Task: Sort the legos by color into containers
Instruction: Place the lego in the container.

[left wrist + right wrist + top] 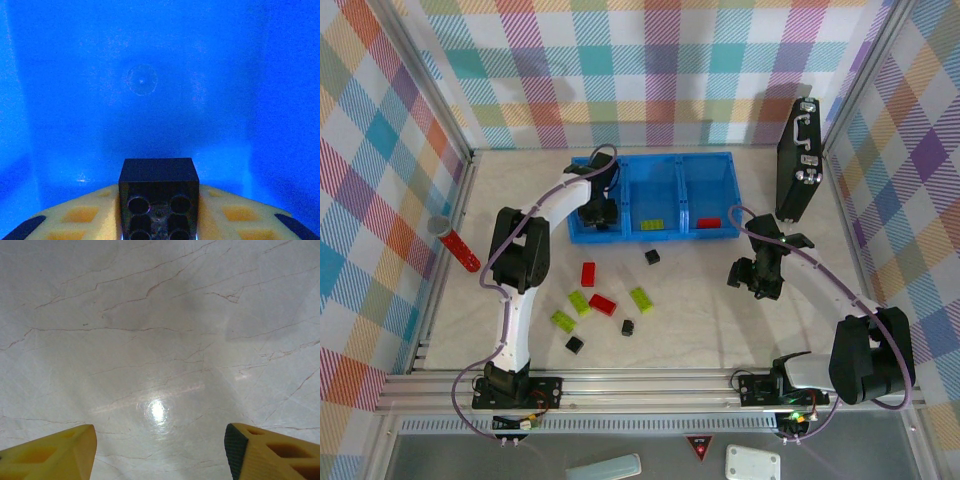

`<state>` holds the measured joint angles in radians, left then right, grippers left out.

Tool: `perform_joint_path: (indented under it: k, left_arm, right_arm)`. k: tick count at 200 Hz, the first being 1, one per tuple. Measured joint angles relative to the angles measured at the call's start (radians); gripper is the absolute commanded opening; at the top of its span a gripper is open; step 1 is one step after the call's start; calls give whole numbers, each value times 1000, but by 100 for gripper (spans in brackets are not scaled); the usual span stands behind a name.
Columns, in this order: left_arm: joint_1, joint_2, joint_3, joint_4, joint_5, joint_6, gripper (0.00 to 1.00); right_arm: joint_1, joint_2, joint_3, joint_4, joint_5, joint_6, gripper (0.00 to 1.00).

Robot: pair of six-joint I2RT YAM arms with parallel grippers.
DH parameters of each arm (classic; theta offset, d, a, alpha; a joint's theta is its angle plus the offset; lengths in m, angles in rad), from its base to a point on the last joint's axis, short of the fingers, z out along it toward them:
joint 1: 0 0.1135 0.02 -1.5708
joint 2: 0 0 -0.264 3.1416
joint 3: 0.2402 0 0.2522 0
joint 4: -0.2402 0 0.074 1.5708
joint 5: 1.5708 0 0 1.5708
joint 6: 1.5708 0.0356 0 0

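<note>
Sorting under way: the left pincer point(595, 212) reaches down into the left compartment point(142, 80) of the blue tray point(665, 157) at the far side of the tabletop point(700, 320). Its yellow fingers point(75, 215) are clamped on a black brick point(158, 175), whose studded side faces the wrist camera. Whether that brick touches the compartment floor cannot be told. The middle compartment point(655, 195) holds one green brick point(653, 225) and the right compartment point(712, 190) holds one red brick point(709, 222), each close to the near wall. The right pincer point(160, 455) hangs over bare, marble-veined tabletop, just near of the tray's right corner. Its finger pads point(55, 452) are apart with nothing between them. Loose bricks lie on the tabletop between the two arms. A second black brick point(652, 257) sits just near of the tray and a second red brick point(588, 273) lies to its left. Nearer the camera are a lime brick point(580, 302), a third red brick point(603, 304) beside it, and another lime brick point(641, 298) to the right. A fourth green one point(562, 320), a small black cube point(628, 327) and a last black cube point(574, 344) lie nearest the arm bases. A red cylinder point(460, 250) rests at the left edge, and a black case point(798, 165) stands upright at the far right.
</note>
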<state>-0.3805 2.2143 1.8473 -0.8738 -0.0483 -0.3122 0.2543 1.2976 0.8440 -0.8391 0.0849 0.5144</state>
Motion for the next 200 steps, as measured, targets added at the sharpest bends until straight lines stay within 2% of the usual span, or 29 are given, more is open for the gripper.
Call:
perform_joint_path:
  k: [154, 200]
  left_arm:
    - [0, -31, 18, -22, 0, 14, 41]
    - [0, -113, 5, -40, 0, 14, 41]
  right_arm:
    - [0, -1, 0, 0, 0, 0, 70]
    - [0, -1, 0, 0, -2, -1, 70]
